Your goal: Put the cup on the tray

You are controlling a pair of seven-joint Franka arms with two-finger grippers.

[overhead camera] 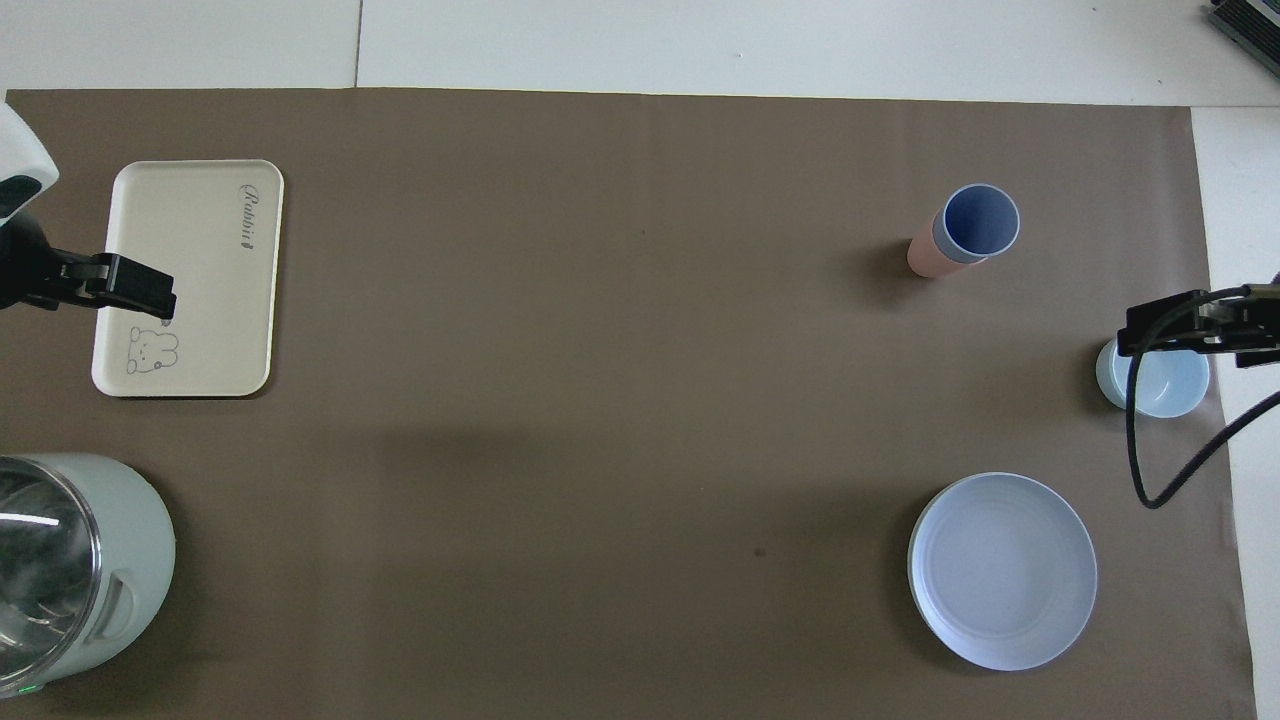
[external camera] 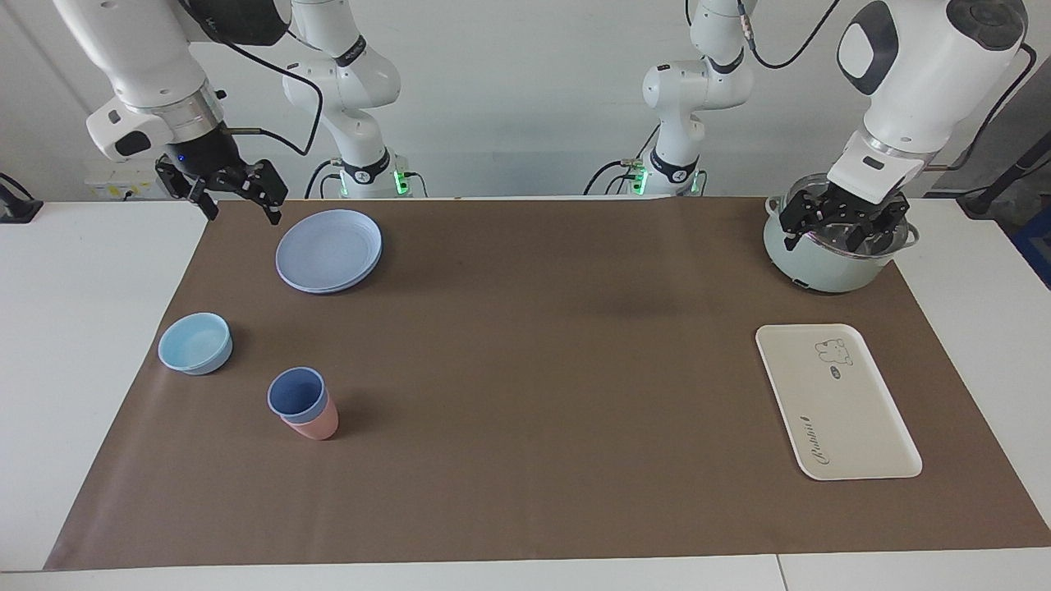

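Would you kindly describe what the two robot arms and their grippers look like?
Both arms are glossy white with dark grey joint caps and silver wrist rings. The right gripper and left gripper are black two-finger units with linkages. Black cables trail from each wrist, and green lights glow at the bases of two other arms behind.

Pot (overhead camera: 110, 560) cut off at the overhead view's edge, contents perhaps unreadable.
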